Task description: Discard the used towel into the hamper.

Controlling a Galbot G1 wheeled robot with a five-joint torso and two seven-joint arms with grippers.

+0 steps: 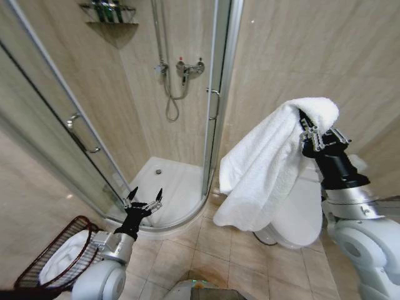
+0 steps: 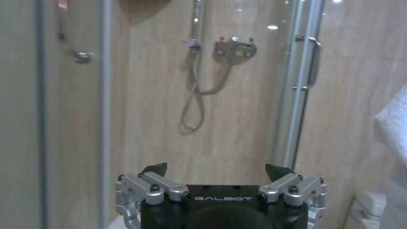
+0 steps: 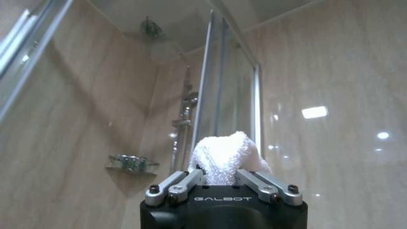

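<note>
A large white towel (image 1: 265,169) hangs in folds from my right gripper (image 1: 319,134), which is raised at the right and shut on the towel's top edge. In the right wrist view a tuft of the towel (image 3: 224,157) bulges out between the closed fingers. The hamper (image 1: 53,250), a dark red-brown wire basket, stands on the floor at the lower left with something white inside it. My left gripper (image 1: 144,199) is held low just right of the hamper, open and empty, fingertips pointing toward the shower; the left wrist view shows the left gripper (image 2: 218,171) spread wide.
A glass corner shower (image 1: 164,181) with a white tray and a mixer with hose (image 1: 187,72) stands ahead. A white toilet (image 1: 300,219) sits behind the hanging towel on the right. Beige tiled floor (image 1: 200,250) lies between the hamper and the toilet.
</note>
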